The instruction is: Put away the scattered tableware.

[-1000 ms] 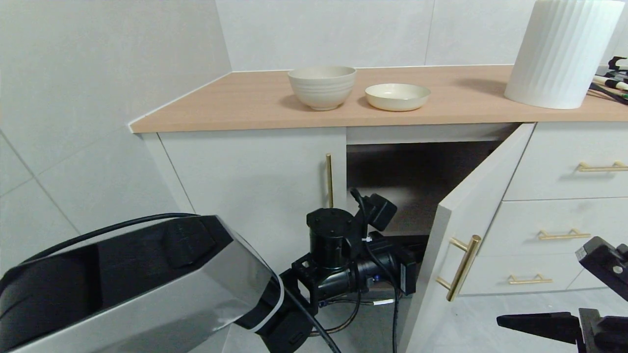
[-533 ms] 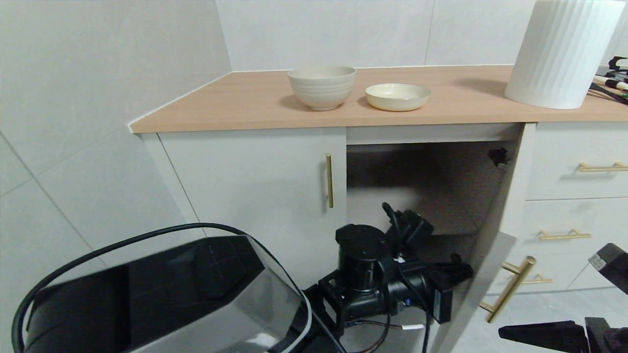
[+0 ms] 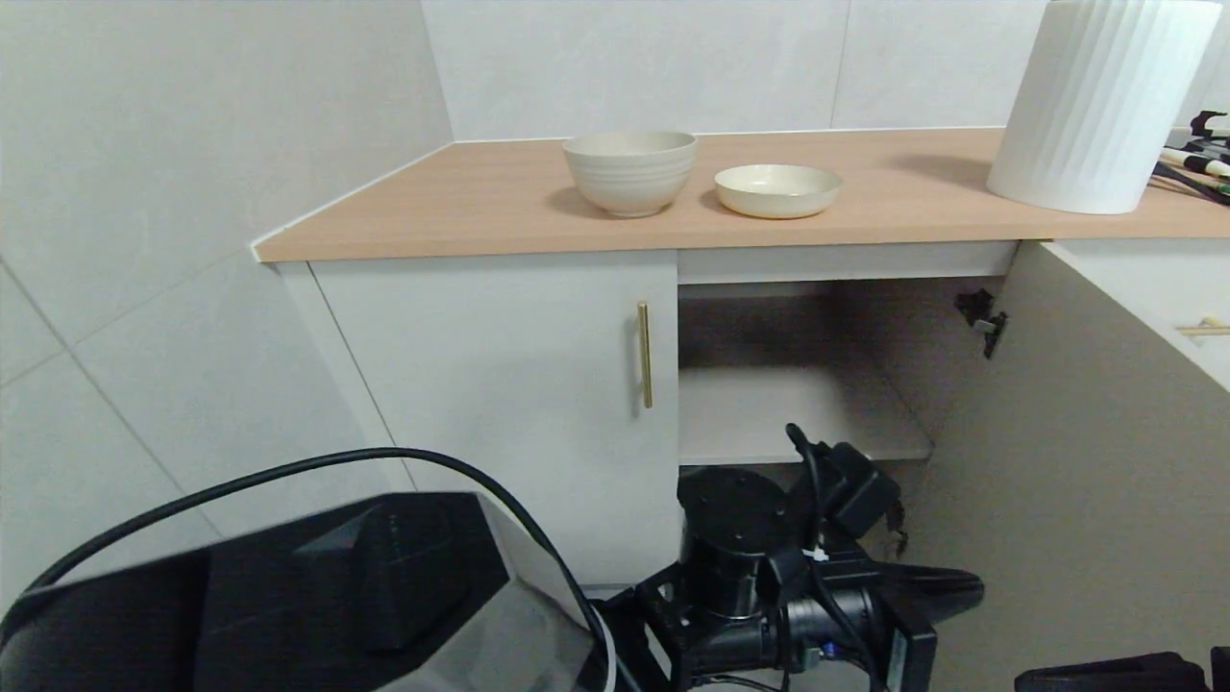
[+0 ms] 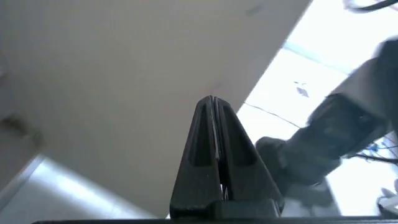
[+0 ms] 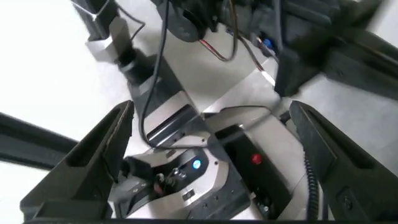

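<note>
The left gripper (image 4: 212, 106) sits nearest, low before the open cupboard (image 3: 817, 317), jaws pressed together with nothing between them. The right gripper (image 5: 211, 121) has its jaws spread wide, holding nothing. The door (image 3: 1086, 461) stands swung wide on the right. Beyond the left gripper lies the shelf (image 3: 769, 418). Above, on the counter (image 3: 461, 207), the bowl (image 3: 630, 171) and dish (image 3: 777, 189) stand upright, just beside each other, not touching. Farther right stands a white ribbed jar (image 3: 1100, 101).

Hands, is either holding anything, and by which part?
Nothing is held. The left hand is shut empty, the right hand open; bowl and dish sit on the counter.
</note>
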Motion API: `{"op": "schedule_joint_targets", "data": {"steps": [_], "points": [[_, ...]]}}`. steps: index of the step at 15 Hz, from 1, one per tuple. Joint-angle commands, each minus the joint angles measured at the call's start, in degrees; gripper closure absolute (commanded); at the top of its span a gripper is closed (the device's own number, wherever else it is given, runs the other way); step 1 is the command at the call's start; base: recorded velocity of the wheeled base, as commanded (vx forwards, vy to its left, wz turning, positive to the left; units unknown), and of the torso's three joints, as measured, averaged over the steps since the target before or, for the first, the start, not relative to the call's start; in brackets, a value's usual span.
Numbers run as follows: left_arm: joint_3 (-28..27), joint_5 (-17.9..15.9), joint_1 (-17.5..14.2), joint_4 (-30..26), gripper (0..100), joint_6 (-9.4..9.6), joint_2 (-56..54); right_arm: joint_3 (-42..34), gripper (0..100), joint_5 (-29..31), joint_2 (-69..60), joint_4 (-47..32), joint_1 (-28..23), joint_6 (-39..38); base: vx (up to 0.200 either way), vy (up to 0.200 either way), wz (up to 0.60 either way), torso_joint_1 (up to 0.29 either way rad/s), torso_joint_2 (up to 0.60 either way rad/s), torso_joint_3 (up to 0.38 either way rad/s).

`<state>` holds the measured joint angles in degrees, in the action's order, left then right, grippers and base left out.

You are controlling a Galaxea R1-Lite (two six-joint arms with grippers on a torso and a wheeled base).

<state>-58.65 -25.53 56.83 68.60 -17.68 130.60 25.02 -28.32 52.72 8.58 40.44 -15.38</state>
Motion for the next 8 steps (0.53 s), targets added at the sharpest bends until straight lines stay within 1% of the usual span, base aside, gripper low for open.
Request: {"op": "schedule_joint_targets", "data": {"steps": [1, 2, 4, 5, 6, 7, 8], "points": [[6.4, 0.2, -4.6, 0.0, 100, 0.01, -4.4, 0.7, 0, 1.8, 1.5, 0.0, -1.8, -0.1, 0.0, 0.0, 0.0, 0.0, 0.0, 0.0], [9.9, 0.2, -6.5, 0.0, 100, 0.1, -6.7, 0.8, 0, 3.4, 2.5, 0.1, -2.5, -0.1, 0.0, 0.0, 0.0, 0.0, 0.0, 0.0], [16.9, 0.2, -11.5, 0.0, 100, 0.19, -13.1, 1.7, 0, 6.3, 4.1, -0.1, -2.6, -0.2, 0.0, 0.0, 0.0, 0.0, 0.0, 0.0], [20.6, 0.2, -14.5, 0.0, 100, 0.8, -16.9, 2.1, 0, 7.9, 5.4, -0.2, -2.7, -0.3, 0.0, 0.0, 0.0, 0.0, 0.0, 0.0], [22.0, 0.2, -15.9, 0.0, 100, 1.5, -18.4, 2.1, 0, 8.5, 6.4, -0.2, -2.8, -0.3, 0.0, 0.0, 0.0, 0.0, 0.0, 0.0], [27.1, 0.2, -20.1, -0.1, 100, 4.23, -23.7, 2.8, 0, 9.9, 10.3, -0.1, -5.3, 0.2, 0.0, 0.0, 0.0, 0.0, 0.0, 0.0], [30.1, 0.2, -22.7, -0.2, 100, 4.84, -27.2, 4.3, 0, 10.0, 12.8, 0.0, -6.2, 0.5, 0.0, 0.0, 0.0, 0.0, 0.0, 0.0]]}}
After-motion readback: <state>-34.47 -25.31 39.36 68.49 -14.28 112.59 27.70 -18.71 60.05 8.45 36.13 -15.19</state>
